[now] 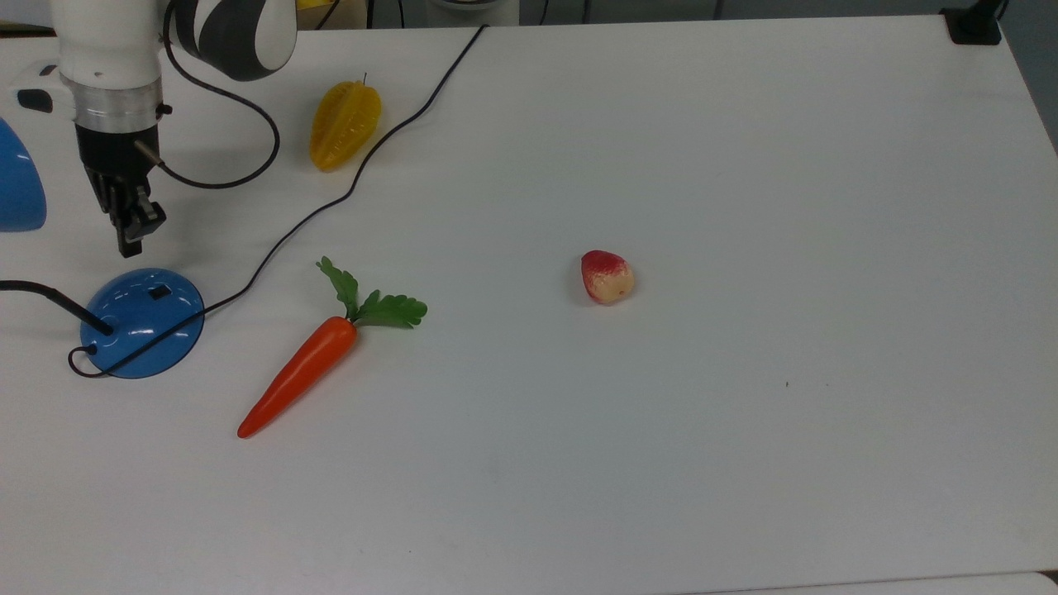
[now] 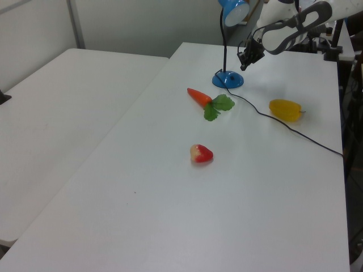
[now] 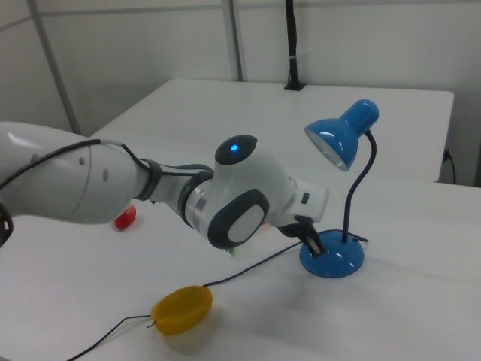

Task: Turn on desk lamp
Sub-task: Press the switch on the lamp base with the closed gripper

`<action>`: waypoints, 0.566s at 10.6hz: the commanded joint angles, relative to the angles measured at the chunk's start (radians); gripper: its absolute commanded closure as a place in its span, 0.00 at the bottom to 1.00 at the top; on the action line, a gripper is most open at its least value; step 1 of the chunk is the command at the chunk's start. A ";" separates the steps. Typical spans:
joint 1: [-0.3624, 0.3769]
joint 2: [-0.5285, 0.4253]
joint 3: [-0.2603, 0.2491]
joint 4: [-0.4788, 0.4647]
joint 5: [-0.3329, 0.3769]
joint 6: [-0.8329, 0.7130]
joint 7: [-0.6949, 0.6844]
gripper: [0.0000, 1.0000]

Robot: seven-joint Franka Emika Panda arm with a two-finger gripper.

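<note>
My gripper (image 1: 132, 235), fingers together, hangs just beside the desk lamp (image 1: 142, 322) base; off-centre, I'd miss its switch (image 1: 159, 291) (and shove the base).

White table (image 1: 744, 454) holds desk lamp (image 1: 142, 322), carrot (image 1: 302, 372), starfruit (image 1: 345, 124), peach (image 1: 607, 277).

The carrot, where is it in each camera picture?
Top view: carrot lower left, right of the lamp base.
Left view: upper middle, in front of the base.
Right view: I can't make it out.
Shared landmark: the blue lamp base.
</note>
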 commanded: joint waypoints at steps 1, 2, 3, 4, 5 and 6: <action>0.008 0.062 -0.023 0.069 -0.020 0.027 0.056 1.00; 0.010 0.062 -0.025 0.069 -0.020 0.027 0.056 1.00; 0.013 0.063 -0.025 0.071 -0.020 0.027 0.064 1.00; 0.017 0.063 -0.025 0.071 -0.022 0.027 0.078 1.00; 0.022 0.063 -0.025 0.071 -0.022 0.027 0.084 1.00; 0.024 0.063 -0.025 0.069 -0.022 0.027 0.087 1.00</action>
